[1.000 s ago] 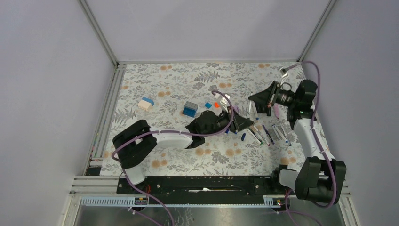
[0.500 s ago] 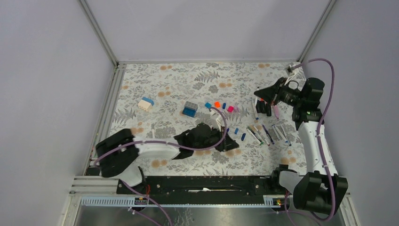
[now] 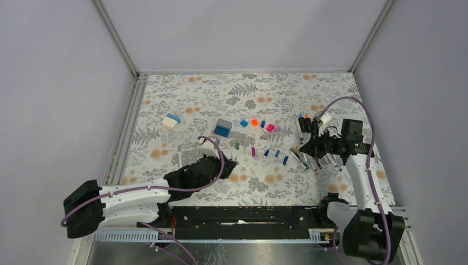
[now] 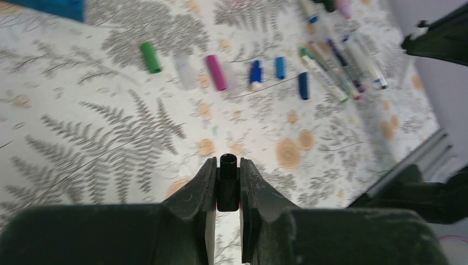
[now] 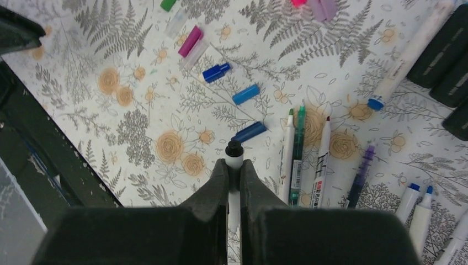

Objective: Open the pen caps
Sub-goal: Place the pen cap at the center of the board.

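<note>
Left gripper (image 4: 227, 165): pinching a black cap (image 4: 228, 190) between its jaws, open end pointing out past the fingertips; it hangs over the near part of the floral table (image 3: 182, 99), left of centre
Right gripper (image 5: 234, 168): pressed onto a white pen (image 5: 234, 157) whose black tip pokes out past the fingertips; it sits over the right side of the table, above the loose pens
Row of caps: a green cap (image 4: 150, 57), a clear cap (image 4: 186, 70), a magenta cap (image 4: 216, 72), a royal blue cap (image 4: 255, 73), a light blue cap (image 4: 280, 67) and a dark blue cap (image 4: 303, 85) lie flat in a loose line mid-table, between the two grippers; the dark blue one lies nearest the pens
Far caps: a square blue cap (image 3: 244, 123), an orange cap (image 3: 255, 122) and a pink cap (image 3: 270, 127) lie farther back, right of the blue-and-grey block (image 3: 223, 128)
Loose pens (image 5: 298, 143): side by side to the right of the caps; green, red and purple tips bare
Black markers (image 5: 441, 49): right of centre, behind the loose pens
White-and-blue block (image 3: 172, 121): far left, well apart from the rest
</note>
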Controlling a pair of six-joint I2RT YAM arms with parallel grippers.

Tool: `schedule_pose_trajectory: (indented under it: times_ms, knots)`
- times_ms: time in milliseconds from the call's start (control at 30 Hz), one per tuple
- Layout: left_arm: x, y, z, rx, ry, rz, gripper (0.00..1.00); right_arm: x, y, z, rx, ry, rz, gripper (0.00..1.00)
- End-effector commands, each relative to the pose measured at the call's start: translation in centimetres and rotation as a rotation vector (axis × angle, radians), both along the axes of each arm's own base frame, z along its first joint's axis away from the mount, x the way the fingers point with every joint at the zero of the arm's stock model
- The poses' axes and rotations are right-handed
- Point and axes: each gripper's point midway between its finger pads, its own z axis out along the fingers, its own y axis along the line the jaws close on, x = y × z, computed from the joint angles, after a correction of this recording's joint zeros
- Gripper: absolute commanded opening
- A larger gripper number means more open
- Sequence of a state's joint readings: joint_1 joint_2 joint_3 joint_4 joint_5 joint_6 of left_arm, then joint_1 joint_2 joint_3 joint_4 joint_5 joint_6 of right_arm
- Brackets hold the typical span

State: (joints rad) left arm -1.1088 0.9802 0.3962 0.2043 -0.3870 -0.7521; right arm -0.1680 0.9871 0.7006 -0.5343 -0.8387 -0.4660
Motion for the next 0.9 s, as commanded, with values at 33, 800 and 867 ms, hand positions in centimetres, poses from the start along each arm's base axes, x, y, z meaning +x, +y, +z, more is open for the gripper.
schedule_pose_trajectory:
  times_ms: [33,800,867]
  knots:
    - [1.3,2.2,-1.8,0.049,0.012,0.116,0.00,-2.1,1.7,-2.2,-0.064,0.036,0.205,0.00]
    - [3.0,-1.3,-10.4,0.137,0.391,0.223,0.00,-5.5,8.9,-10.2,-0.392,0.156,0.571,0.09]
    - [2.9,-1.3,-10.7,0.140,0.400,0.226,0.02,-5.1,8.7,-10.7,-0.420,0.164,0.549,0.10]
